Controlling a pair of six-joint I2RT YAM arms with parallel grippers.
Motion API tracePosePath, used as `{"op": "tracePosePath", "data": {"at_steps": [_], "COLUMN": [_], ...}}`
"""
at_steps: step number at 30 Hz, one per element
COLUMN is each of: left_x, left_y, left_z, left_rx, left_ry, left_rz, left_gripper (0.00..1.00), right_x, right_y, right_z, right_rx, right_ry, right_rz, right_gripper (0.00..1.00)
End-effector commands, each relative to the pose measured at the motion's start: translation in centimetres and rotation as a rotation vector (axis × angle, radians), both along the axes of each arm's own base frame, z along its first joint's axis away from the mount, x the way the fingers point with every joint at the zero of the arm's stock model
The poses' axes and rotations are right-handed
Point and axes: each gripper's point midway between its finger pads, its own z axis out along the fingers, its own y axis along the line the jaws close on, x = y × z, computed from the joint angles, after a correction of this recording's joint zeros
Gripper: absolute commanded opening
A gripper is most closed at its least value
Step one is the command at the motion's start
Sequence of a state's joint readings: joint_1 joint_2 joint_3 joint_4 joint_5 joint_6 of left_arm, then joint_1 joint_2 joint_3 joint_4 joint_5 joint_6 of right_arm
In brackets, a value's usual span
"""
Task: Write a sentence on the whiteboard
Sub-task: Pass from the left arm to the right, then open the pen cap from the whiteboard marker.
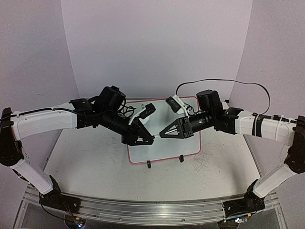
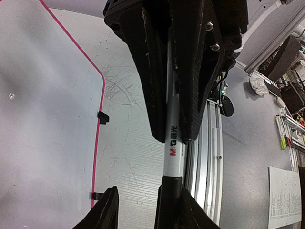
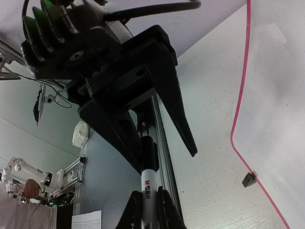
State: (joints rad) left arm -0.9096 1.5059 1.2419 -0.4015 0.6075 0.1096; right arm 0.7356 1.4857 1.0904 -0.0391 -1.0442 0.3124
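The whiteboard (image 1: 167, 150), white with a pink rim, lies flat mid-table and is blank; it also shows in the left wrist view (image 2: 47, 119) and the right wrist view (image 3: 281, 119). The two grippers meet tip to tip above its near-left part. My right gripper (image 1: 163, 133) (image 3: 150, 199) is shut on the white barrel of a marker (image 3: 148, 183). My left gripper (image 1: 144, 138) (image 2: 147, 191) is open, its jaws spread around the marker's black cap (image 2: 171, 200), which rests against one finger. The marker (image 1: 155, 136) is level between the two grippers.
Two black clip feet (image 1: 148, 164) (image 1: 181, 158) sit at the board's near edge. The scuffed white tabletop (image 1: 95, 162) surrounds the board. An aluminium rail (image 1: 143, 207) runs along the table's near edge. A black cable (image 1: 248, 88) arcs behind the right arm.
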Motion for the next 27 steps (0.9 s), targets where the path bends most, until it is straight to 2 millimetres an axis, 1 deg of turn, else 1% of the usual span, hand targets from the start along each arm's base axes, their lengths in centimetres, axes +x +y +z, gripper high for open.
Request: {"op": "tracePosePath", "data": {"at_steps": [1,4,5,9,11,12,14,15,17,21,23,27], "left_x": [0.2,0.2,0.2,0.0,-0.1,-0.1,-0.1,-0.1,-0.1,-0.3,-0.4,-0.3], "left_y": [0.1,0.0,0.0,-0.2,-0.3,-0.3,-0.2,-0.2,0.0,0.6,1.2,2.7], "left_z": [3.3,3.3,3.3,3.5,3.7,3.8,3.8,3.8,3.5,2.7,2.4,2.4], "left_rx": [-0.070,-0.072,-0.072,-0.080,-0.087,-0.089,-0.089,-0.088,-0.083,-0.066,-0.055,-0.051], "left_ry": [-0.080,-0.077,-0.075,-0.067,-0.068,-0.070,-0.076,-0.082,-0.090,-0.110,-0.133,-0.192], "left_rz": [-0.004,-0.010,-0.010,-0.024,-0.034,-0.035,-0.037,-0.037,-0.037,-0.032,-0.024,-0.009], "left_gripper": [0.39,0.32,0.31,0.34,0.31,0.26,0.12,0.06,0.01,0.00,0.00,0.00], "right_x": [0.1,0.2,0.2,0.3,0.4,0.4,0.5,0.6,0.8,0.8,0.6,0.0], "right_y": [0.3,0.3,0.3,0.3,0.3,0.3,0.2,0.1,-0.1,-0.9,-1.5,-3.0], "right_z": [1.7,1.7,1.7,1.6,1.7,1.7,1.8,1.8,1.8,1.9,2.2,3.4], "right_rx": [0.034,0.032,0.032,0.028,0.029,0.029,0.027,0.026,0.020,0.027,0.039,0.072], "right_ry": [-0.055,-0.052,-0.051,-0.051,-0.053,-0.056,-0.063,-0.070,-0.084,-0.104,-0.121,-0.179], "right_rz": [0.002,0.000,-0.001,-0.008,-0.015,-0.019,-0.030,-0.039,-0.062,-0.070,-0.065,-0.070], "right_gripper": [0.00,0.00,0.00,0.00,0.00,0.00,0.00,0.00,0.00,0.00,0.00,0.00]}}
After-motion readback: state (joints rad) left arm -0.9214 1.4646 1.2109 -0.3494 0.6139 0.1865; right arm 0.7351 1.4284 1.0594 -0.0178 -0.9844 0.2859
